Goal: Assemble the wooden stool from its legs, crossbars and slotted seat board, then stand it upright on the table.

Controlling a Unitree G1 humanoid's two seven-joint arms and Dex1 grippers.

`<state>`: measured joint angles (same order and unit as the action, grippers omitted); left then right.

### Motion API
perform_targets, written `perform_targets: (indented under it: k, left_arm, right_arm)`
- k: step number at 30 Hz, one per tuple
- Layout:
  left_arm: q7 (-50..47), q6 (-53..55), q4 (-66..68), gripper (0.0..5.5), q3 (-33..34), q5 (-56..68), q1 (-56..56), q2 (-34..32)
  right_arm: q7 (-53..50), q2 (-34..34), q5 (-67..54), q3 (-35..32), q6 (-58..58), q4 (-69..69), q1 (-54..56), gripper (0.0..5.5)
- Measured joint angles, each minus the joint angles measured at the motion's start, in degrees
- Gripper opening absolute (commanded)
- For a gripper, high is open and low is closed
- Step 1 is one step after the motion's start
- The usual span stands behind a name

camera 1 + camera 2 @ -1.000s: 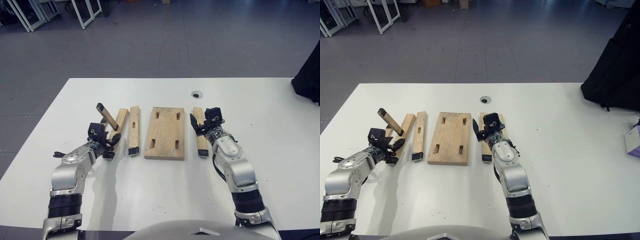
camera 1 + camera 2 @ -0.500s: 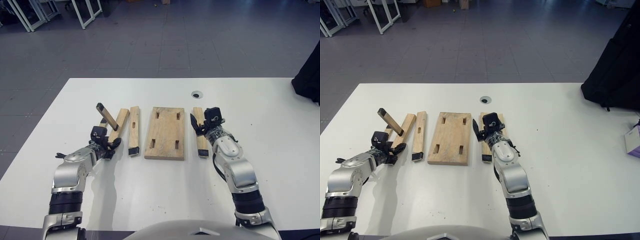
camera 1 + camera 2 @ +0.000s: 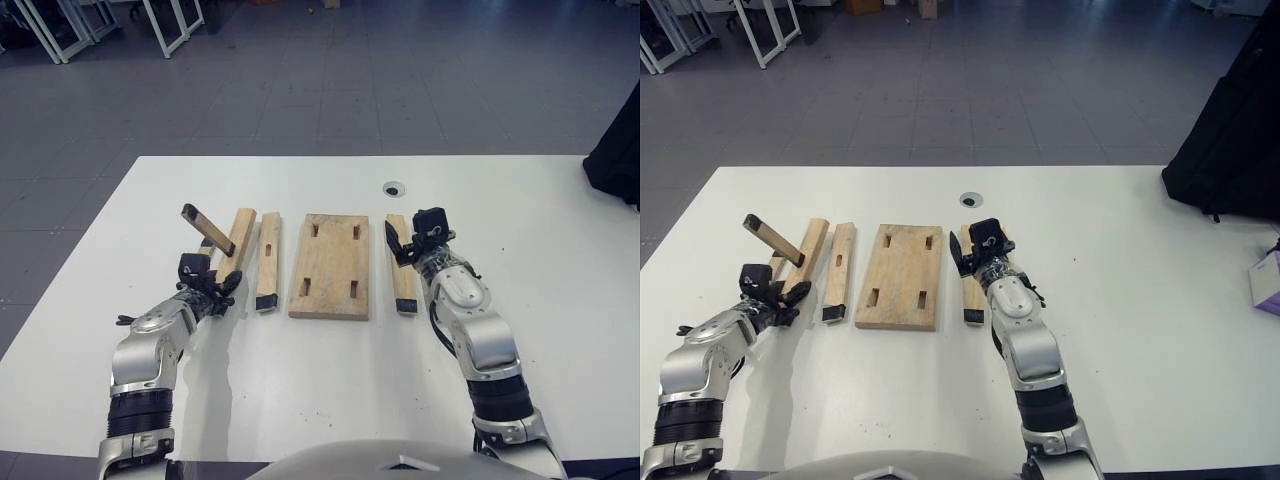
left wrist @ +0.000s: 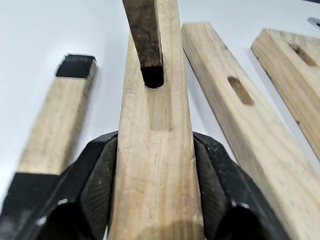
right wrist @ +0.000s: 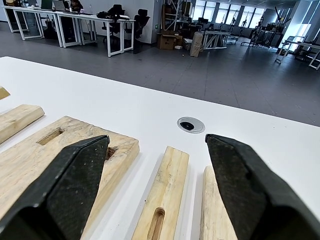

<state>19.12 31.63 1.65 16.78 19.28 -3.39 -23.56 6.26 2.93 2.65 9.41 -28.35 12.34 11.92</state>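
Stool parts, unassembled, laid flat on a white worktop. Slotted seat board: centre, four slots facing up, nothing fitted into them. Outer left leg: lies left of the board with a dark-tipped crossbar seated in its mortise and slanting up and away from the board. Left end effector: closed on the near end of this leg, both pads pressed to its sides. Slotted leg: flat between the held leg and the board, close to each, mortise empty. Loose crossbar: flat on the outer side of the held leg, black-capped. Right-hand leg: just beside the board's right edge, mortise facing up; another timber piece lies just beside it. Right end effector: wide open, holding nothing, poised over the far end of the right-hand leg. Cable port: set in the worktop beyond the parts. Step judged in hand: building the left leg pair, early in the task. Next move probably calls for lifting the held leg, crossbar still attached, up to the right end effector.
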Motion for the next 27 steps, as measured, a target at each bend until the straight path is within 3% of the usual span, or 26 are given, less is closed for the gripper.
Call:
perform_targets:
  k: [5,9,12,17,27]
  left_arm:
    - [1.9,-5.9,-7.7,2.06,2.73,7.71,-4.79,4.27]
    - [14.6,-2.39,-16.57,2.05,0.05,22.36,-1.39,6.06]
    - [22.38,6.3,-18.53,2.05,-0.37,35.17,4.93,5.45]
    - [31.23,15.95,-24.7,2.05,-2.4,48.13,9.58,0.56]
    - [30.58,19.15,-30.57,2.05,-3.51,55.93,10.42,-2.78]
  right_arm:
    - [0.67,-0.9,-3.86,-3.69,0.72,-1.7,2.09,3.55]
    - [7.11,-6.72,-28.55,-16.11,-5.72,-0.48,4.51,3.55]
    - [15.28,-6.34,-46.86,-19.28,-12.1,5.1,2.52,3.55]
    - [21.57,-3.64,-71.93,-20.0,-20.08,14.28,-0.08,3.55]
    - [17.77,0.66,-78.45,-13.61,-21.7,15.78,-3.5,3.55]
